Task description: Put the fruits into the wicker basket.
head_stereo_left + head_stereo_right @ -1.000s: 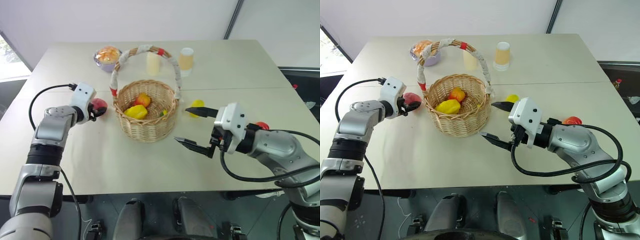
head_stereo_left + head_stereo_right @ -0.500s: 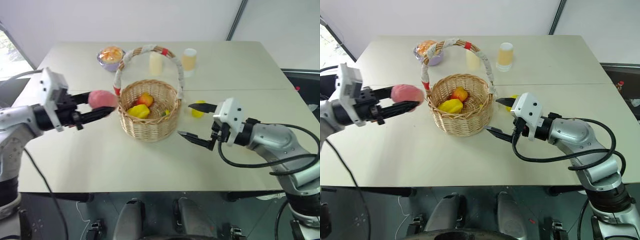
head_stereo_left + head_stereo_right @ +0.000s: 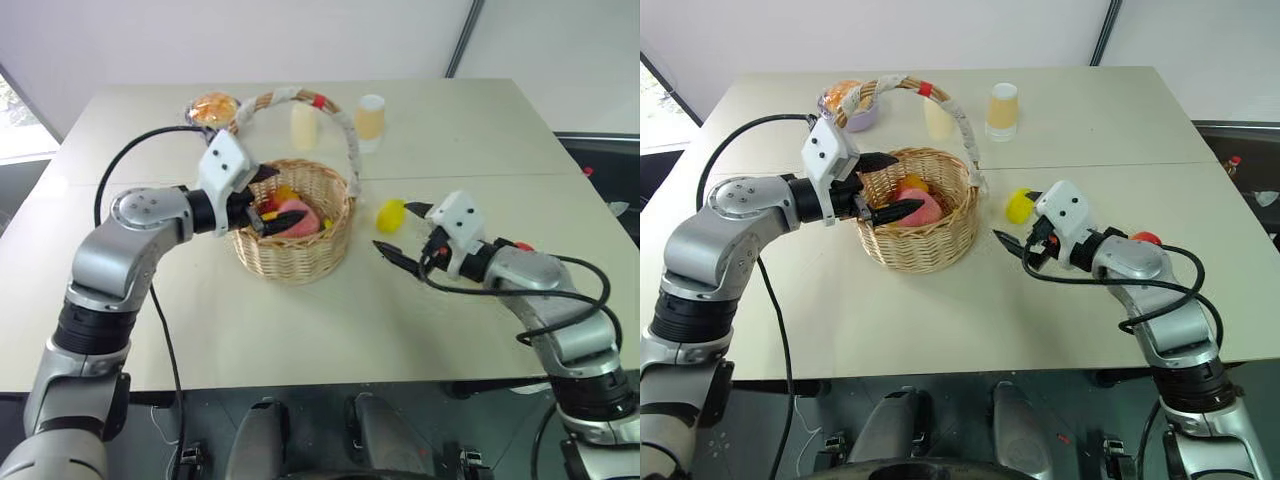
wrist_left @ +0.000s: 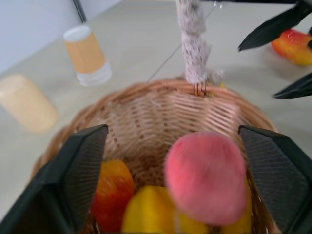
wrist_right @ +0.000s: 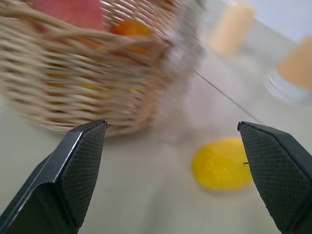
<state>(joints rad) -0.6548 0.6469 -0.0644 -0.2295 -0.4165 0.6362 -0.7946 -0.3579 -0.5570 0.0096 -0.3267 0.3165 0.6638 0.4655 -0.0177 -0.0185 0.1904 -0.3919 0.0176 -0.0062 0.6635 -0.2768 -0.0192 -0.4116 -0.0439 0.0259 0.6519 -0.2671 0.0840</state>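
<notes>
Peach [image 4: 204, 176] in basket [image 3: 300, 255], between open left gripper [image 3: 267, 198]

A pale table [image 3: 470, 120] spans the frame. Toward its far edge, upper centre, stand a cream cup [image 3: 304, 127] and a tan cup [image 3: 370, 117], near each other. At upper left sits a purple bowl [image 3: 213, 108] holding orange pieces.

Head stereo looks down; wrist cameras close, sharing wicker basket [image 4: 161, 107].
</notes>
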